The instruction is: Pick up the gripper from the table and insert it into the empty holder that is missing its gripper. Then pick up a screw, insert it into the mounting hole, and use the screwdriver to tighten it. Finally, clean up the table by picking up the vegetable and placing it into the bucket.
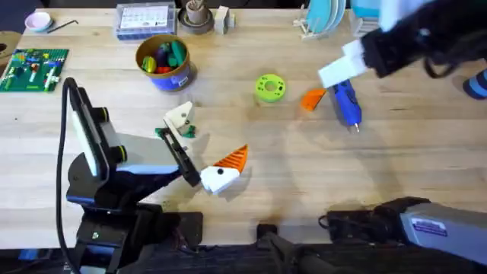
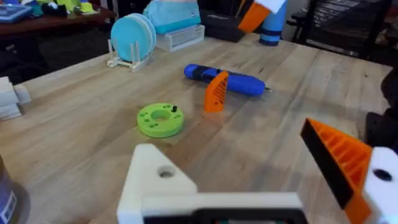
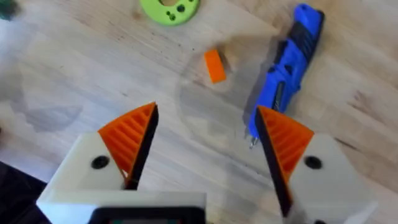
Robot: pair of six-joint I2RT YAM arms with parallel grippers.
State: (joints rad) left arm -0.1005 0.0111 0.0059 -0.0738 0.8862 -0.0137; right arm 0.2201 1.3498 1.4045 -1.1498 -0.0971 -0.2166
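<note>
**Overhead view: loose orange finger on the table beside the screwdriver**

Overhead, the gripper (image 1: 313, 99) is a small orange wedge lying on the bare wooden table (image 1: 380, 175), between the lime-green disc (image 1: 269, 87) and the screwdriver (image 1: 346, 101), just beside the latter. In the left wrist view it stands on its broad end (image 2: 216, 91), ribbed face visible, long axis upright, directly in front of the screwdriver's barrel. Whether the two touch cannot be told.

The screwdriver (image 3: 291, 59) is a blue pen-shaped body with a dark grip panel. Its long axis runs roughly front-to-back on the table; the thin metal tip points toward the arm bases.

The right gripper (image 3: 205, 146) hangs above the loose finger and the screwdriver with its two orange ribbed fingers (image 3: 130, 137) spread wide apart, holding nothing.

The left gripper (image 1: 199, 156) rests low, near the table's front centre. One white mount carries an orange finger (image 1: 232, 158). The empty holder (image 2: 157, 180) is a white block with a visible mounting hole. Its jaws stand apart, clamping nothing.

The vegetable (image 1: 186, 130), small and dark green, appears to lie beside the empty holder. The bucket (image 1: 163, 62), blue with toy foods inside, stands at the rear left.
</note>
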